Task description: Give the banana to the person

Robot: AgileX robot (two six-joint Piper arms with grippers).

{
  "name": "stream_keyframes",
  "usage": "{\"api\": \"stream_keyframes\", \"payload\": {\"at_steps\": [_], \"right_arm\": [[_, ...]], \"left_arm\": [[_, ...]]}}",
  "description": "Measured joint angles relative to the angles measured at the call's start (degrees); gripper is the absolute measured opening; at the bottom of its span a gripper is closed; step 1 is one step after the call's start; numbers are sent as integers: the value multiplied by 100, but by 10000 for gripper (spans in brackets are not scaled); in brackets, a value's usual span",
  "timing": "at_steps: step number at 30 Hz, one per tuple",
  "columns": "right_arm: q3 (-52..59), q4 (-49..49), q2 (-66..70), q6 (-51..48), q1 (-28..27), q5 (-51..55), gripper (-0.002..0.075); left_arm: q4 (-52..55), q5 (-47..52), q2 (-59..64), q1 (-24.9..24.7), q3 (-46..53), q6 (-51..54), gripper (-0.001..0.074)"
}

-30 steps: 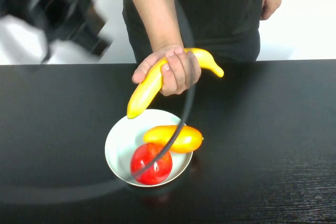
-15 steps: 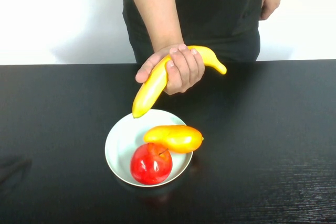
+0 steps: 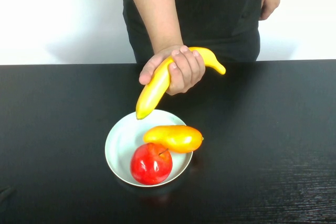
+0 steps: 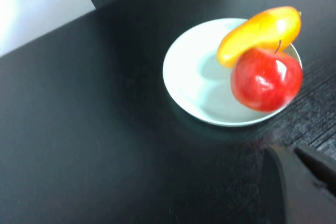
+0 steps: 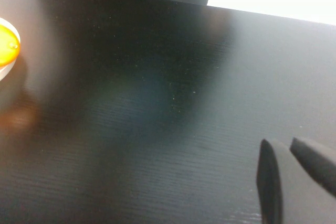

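Handover looks done: the banana (image 3: 157, 85) is in the person's hand (image 3: 176, 69), held above the counter (image 3: 273, 129) just behind the white bowl (image 3: 118, 145), which holds an orange-yellow fruit (image 3: 174, 138) and a red apple (image 3: 151, 163). Left gripper (image 4: 302, 169) is closed and empty, low over the counter well to the left of the bowl. Right gripper (image 5: 286, 163) sits parked over bare counter, fingers nearly together, holding nothing; only retreat seems left.

Left tool (image 4: 296, 156) shut, low over tabletop (image 4: 94, 145). Right tool (image 5: 287, 150) low over tabletop too, tips nearly together, holding nothing.
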Motion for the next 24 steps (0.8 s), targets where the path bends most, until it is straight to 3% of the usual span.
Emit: {"api": "stream_keyframes", "payload": {"at_steps": [5,10,17,24], "right_arm": [[0,0,0,0,0,0,-10],[0,0,0,0,0,0,-10],[0,0,0,0,0,0,-10],[0,0,0,0,0,0,-10]], "left_arm": [[6,-559,-14,0,222,-85,-2],[21,-2180,-306,274,958,-126,-2],[-370,-4369,-1340,1607,2320,-161,-3],[-634,-5282,-2108,2890,3118,-193,-3]]}}
